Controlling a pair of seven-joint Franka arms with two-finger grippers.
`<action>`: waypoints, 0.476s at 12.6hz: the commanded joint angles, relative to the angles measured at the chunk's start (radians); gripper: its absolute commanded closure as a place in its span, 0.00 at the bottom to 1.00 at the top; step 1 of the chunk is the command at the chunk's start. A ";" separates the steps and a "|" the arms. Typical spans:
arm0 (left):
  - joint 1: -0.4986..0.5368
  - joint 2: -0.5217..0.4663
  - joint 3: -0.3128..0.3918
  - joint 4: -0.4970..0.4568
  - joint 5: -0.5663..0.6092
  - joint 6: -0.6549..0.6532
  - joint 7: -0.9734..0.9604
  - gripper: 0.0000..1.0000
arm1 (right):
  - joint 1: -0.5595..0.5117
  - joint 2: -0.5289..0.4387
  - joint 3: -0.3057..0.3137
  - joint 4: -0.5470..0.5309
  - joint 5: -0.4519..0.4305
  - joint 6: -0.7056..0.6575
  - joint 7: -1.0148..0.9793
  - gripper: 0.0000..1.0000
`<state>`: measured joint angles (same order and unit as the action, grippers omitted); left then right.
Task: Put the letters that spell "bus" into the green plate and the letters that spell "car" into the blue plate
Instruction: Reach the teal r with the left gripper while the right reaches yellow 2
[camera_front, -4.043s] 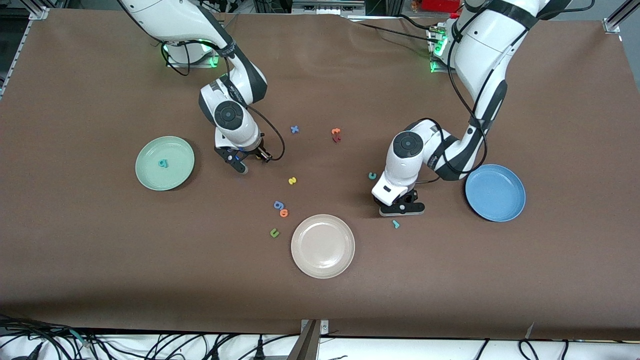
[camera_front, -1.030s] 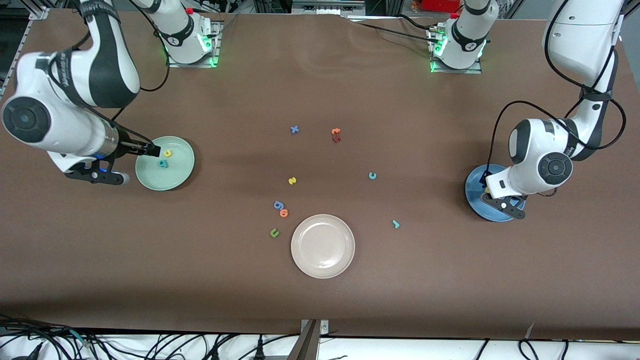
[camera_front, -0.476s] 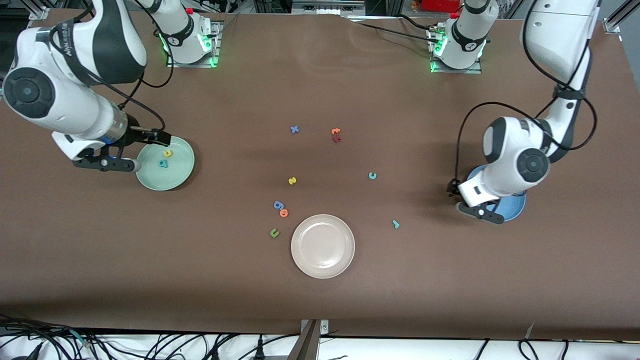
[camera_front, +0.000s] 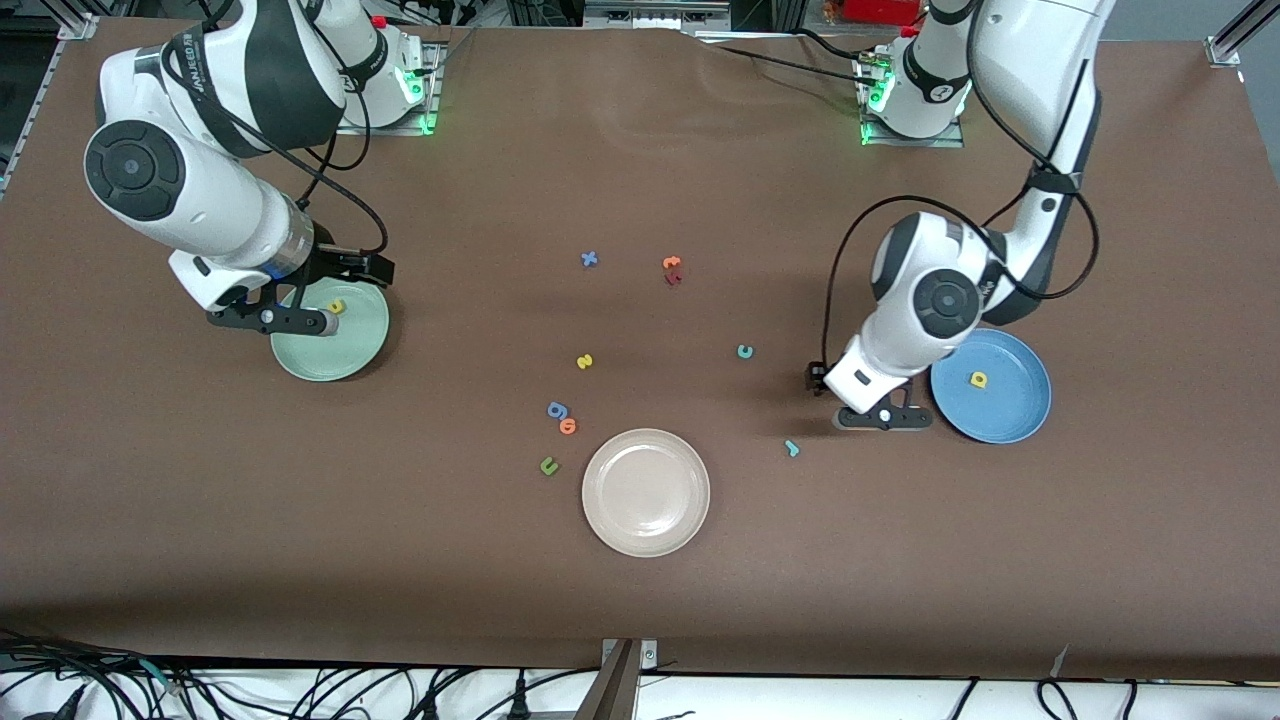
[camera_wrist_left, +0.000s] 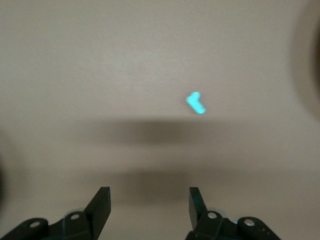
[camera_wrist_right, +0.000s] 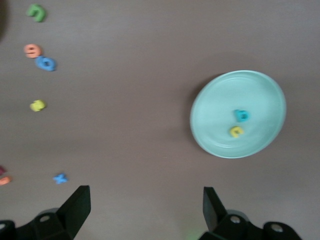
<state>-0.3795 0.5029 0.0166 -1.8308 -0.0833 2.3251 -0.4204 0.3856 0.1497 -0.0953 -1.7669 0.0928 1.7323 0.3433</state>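
Front view: three plates lie on the brown counter (camera_front: 200, 520). The green plate (camera_front: 345, 358) sits toward the right arm's end, the blue plate (camera_front: 1005, 422) toward the left arm's end, and a cream-white plate (camera_front: 645, 492) lies between them, nearest the camera.

I count twelve foam letters. Two are in the green plate: the yellow "u" (camera_front: 337, 306) and the teal "b" (camera_wrist_right: 241, 115), which only the right wrist view shows. One, the yellow "a" (camera_front: 978, 379), lies in the blue plate.

Nine lie loose on the counter:
- the yellow "s" (camera_front: 585, 361), near the middle
- the teal "c" (camera_front: 744, 351), at 3 o'clock from the "s"
- the teal "r" (camera_front: 791, 448), at 2 o'clock from the cream plate
- a blue "g" (camera_front: 556, 409), touching an orange "o" (camera_front: 568, 426)
- a green "u" (camera_front: 548, 465), at 9 o'clock from the cream plate's rim
- a blue "x" (camera_front: 589, 259)
- an orange and red letter pair (camera_front: 672, 268), at 3 o'clock from the "x"

The left arm bends down from its base. The left gripper (camera_front: 885, 417) hangs over the counter just off the blue plate's 9 o'clock edge, with the "r" at its 7 o'clock. Its jaws are released, with nothing between them.

The right arm is raised. The right gripper (camera_front: 270, 318) is over the green plate's 10 o'clock rim, its jaws spread wide and empty.
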 joint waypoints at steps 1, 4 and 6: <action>-0.051 0.081 0.012 0.100 -0.029 -0.003 -0.232 0.29 | 0.010 0.034 0.058 -0.016 0.044 0.083 0.000 0.01; -0.079 0.124 0.012 0.149 -0.029 0.002 -0.459 0.30 | 0.016 0.173 0.101 -0.016 0.044 0.310 0.000 0.12; -0.081 0.141 0.014 0.148 -0.026 0.072 -0.500 0.31 | 0.061 0.260 0.117 -0.022 0.047 0.465 0.010 0.13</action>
<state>-0.4513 0.6131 0.0162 -1.7158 -0.0835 2.3594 -0.8812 0.4159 0.3278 0.0141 -1.8052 0.1206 2.0963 0.3444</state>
